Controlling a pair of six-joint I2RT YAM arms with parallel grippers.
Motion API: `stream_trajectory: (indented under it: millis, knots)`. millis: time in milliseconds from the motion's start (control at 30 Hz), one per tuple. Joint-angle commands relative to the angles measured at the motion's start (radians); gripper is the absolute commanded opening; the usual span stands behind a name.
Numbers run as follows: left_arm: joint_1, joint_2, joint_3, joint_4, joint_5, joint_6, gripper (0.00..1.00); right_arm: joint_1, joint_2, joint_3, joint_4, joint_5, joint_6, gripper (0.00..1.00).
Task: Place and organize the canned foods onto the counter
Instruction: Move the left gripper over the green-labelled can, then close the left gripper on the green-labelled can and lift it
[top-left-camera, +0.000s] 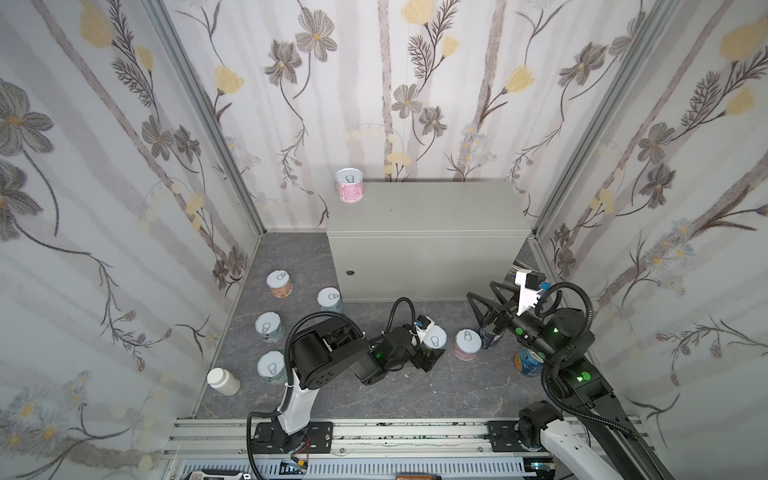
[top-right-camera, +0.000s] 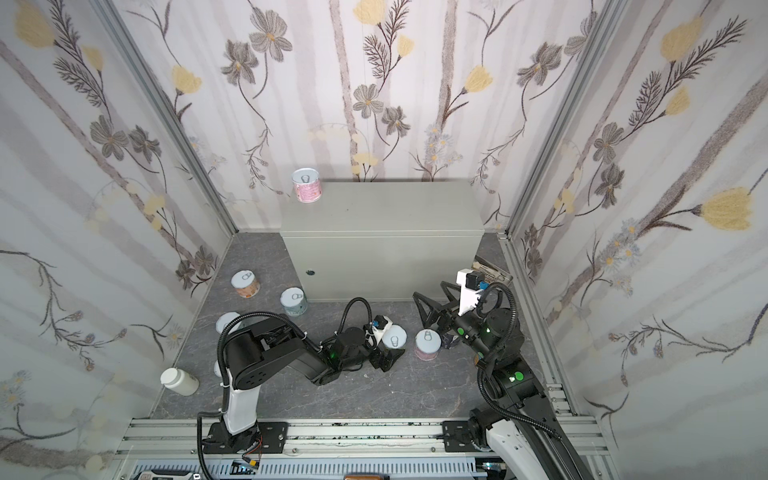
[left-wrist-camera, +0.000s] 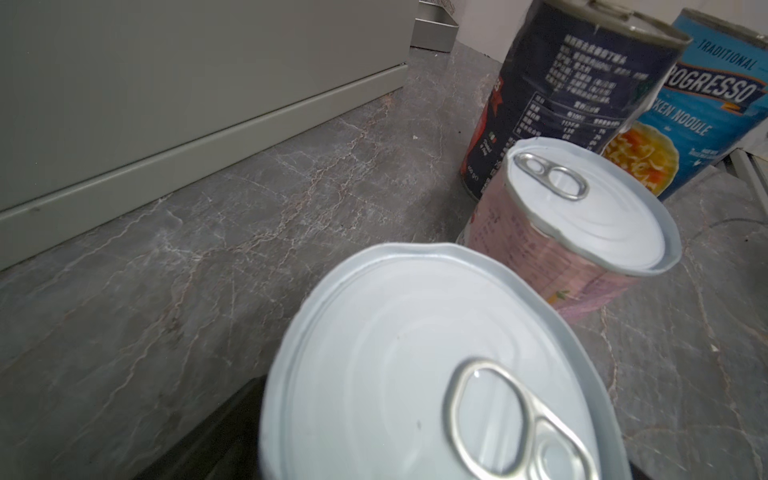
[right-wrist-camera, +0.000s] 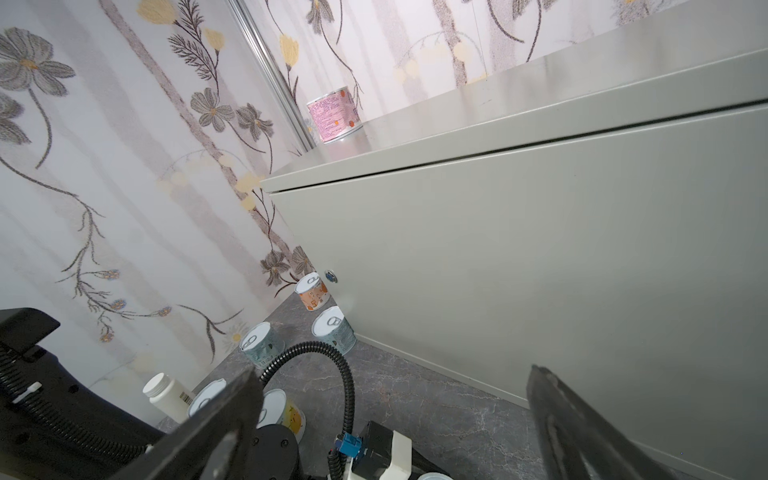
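Observation:
A short can with a silver pull-tab lid (top-left-camera: 435, 337) (left-wrist-camera: 415, 374) stands on the floor between the jaws of my left gripper (top-left-camera: 432, 347), which is open around it. A pink can (top-left-camera: 467, 344) (left-wrist-camera: 582, 232) is just to its right, then a dark navy can (left-wrist-camera: 582, 83) and a blue Progresso can (left-wrist-camera: 706, 116). Another pink can (top-left-camera: 349, 185) (right-wrist-camera: 333, 114) stands on the back left corner of the grey-green counter (top-left-camera: 428, 212). My right gripper (top-left-camera: 482, 291) (right-wrist-camera: 392, 372) hangs open and empty before the counter's right front.
Several more short cans stand on the dark floor at the left, among them an orange one (top-left-camera: 279, 284) and a blue-green one (top-left-camera: 329, 300). A white-capped bottle (top-left-camera: 223, 381) stands at the front left. A metal tray (top-right-camera: 492, 270) sits right of the counter.

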Motion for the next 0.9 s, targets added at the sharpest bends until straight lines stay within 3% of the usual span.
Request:
stream_trajectory:
  millis: [0, 467, 867]
  knots:
    - [0.0, 0.022, 0.022, 0.054, 0.013, 0.02, 0.94, -0.007, 0.008, -0.006, 0.068, -0.034, -0.005, 1.0]
    - [-0.007, 0.025, 0.051, 0.069, -0.008, 0.041, 0.72, -0.026, 0.027, -0.033, 0.08, -0.025, -0.012, 1.0]
    - [-0.043, -0.186, -0.04, 0.042, -0.066, 0.031, 0.69, -0.042, 0.037, -0.044, 0.065, -0.024, -0.009, 1.0]
